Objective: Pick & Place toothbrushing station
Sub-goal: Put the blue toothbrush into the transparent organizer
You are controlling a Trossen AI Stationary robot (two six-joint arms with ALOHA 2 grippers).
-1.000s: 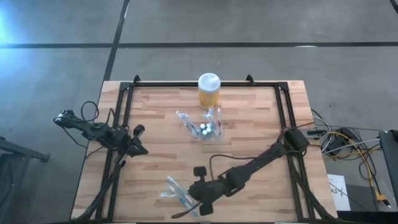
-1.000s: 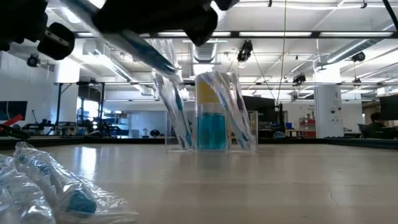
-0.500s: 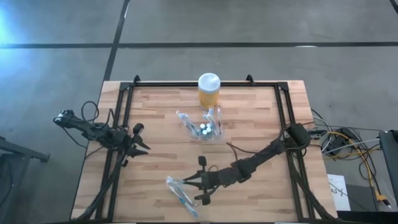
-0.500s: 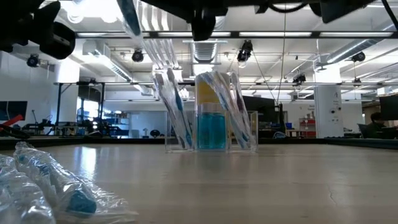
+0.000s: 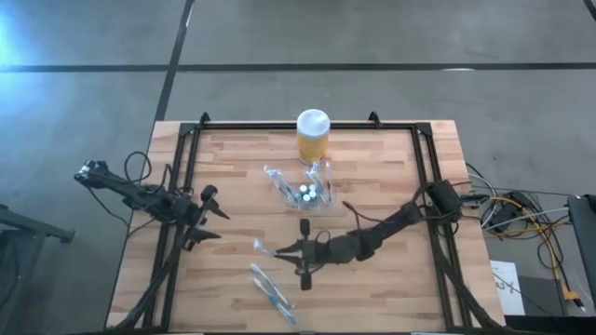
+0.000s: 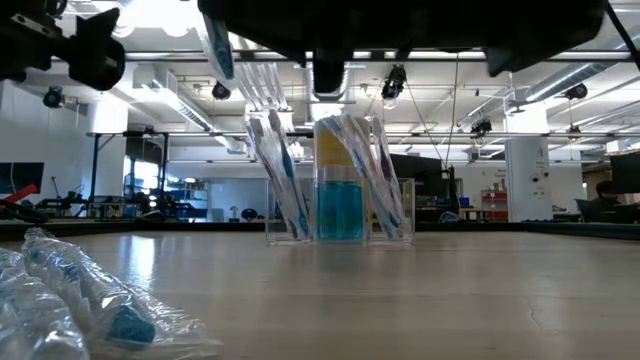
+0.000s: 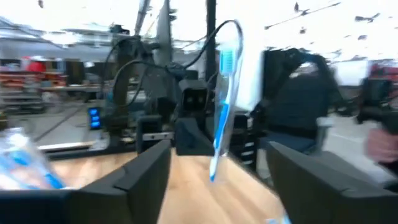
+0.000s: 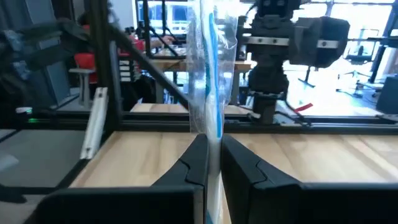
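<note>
**Right claw holds a wrapped toothbrush near the clear holder**

The toothbrushing station (image 5: 310, 193), a small clear plastic holder with wrapped toothbrushes already standing in its slots, sits on the wooden table (image 5: 391, 177) just in front of the yellow jar (image 5: 313, 135) with the white lid. In the low view the holder (image 6: 340, 180) stands upright, with the jar showing through it from behind.

The right gripper (image 5: 277, 249) is in front of the holder, on the side away from the jar, and close to it. Its fingers are pinched tight on a wrapped toothbrush (image 8: 210, 68), which stands up between them in the right wrist view; the blue brush shows through the clear wrapper.

The left gripper (image 5: 216, 221) waits well to the left of the holder, near the table's black frame. Its fingers (image 7: 146, 171) are spread wide and hold nothing.

More wrapped toothbrushes (image 5: 270, 291) lie flat on the table, beyond the right gripper from the holder, near the front edge.
</note>
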